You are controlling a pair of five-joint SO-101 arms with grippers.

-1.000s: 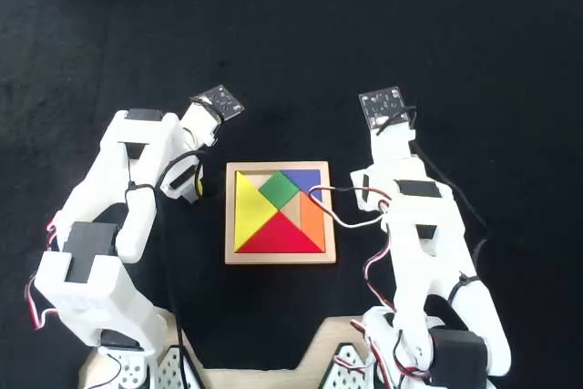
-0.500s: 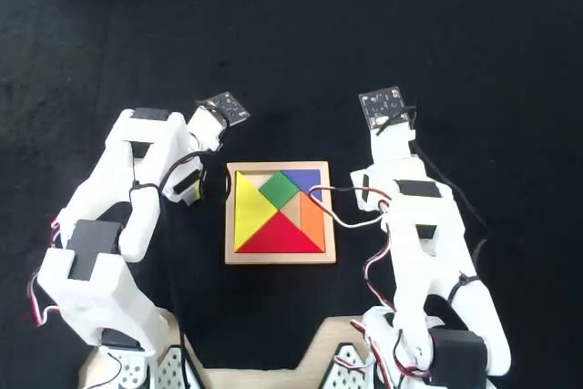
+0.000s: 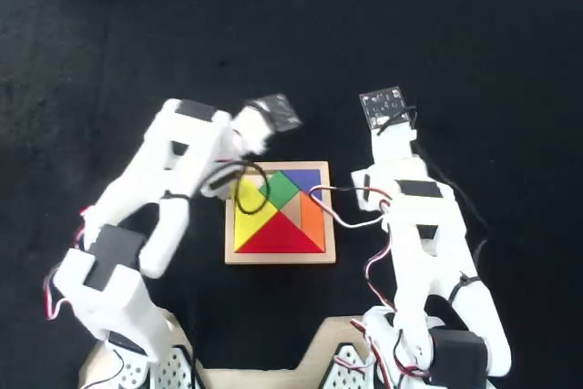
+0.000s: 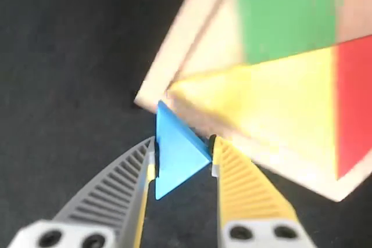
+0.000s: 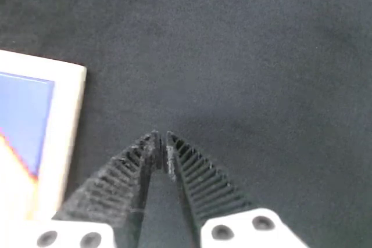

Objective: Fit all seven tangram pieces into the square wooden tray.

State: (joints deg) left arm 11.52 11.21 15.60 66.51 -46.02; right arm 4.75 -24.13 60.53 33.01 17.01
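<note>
High view, tray: The square wooden tray [image 3: 280, 259] lies mid-surface, towards the edge where the arms are mounted, on the black surface [image 3: 474, 43].
High view, pieces: A yellow triangle [image 3: 244, 225], red triangle [image 3: 281, 239], green square [image 3: 280, 189], orange parallelogram [image 3: 312, 216] and violet piece [image 3: 308, 178] sit inside. A bare gap [image 3: 291, 213] shows near the tray's middle.
High view, arms: The left arm [image 3: 173, 170] leans over the tray's far corner on its own side. The right arm [image 3: 414, 216] stands beside the opposite rim.
Left wrist view, grip: The left hand [image 4: 183, 143] pinches a blue triangle [image 4: 177, 161] between its fingers, its point at the tray's corner rim.
Right wrist view, grip: The right hand [image 5: 161, 143] is closed and empty, over bare surface just off a tray corner.
Risk, placement: Let go here, the blue triangle would likely land on the rim or the yellow triangle, well short of the gap.
Risk, fit: Turned wrongly, it could ride up on its neighbours. Pressing it down might lift seated pieces or slide the tray.
</note>
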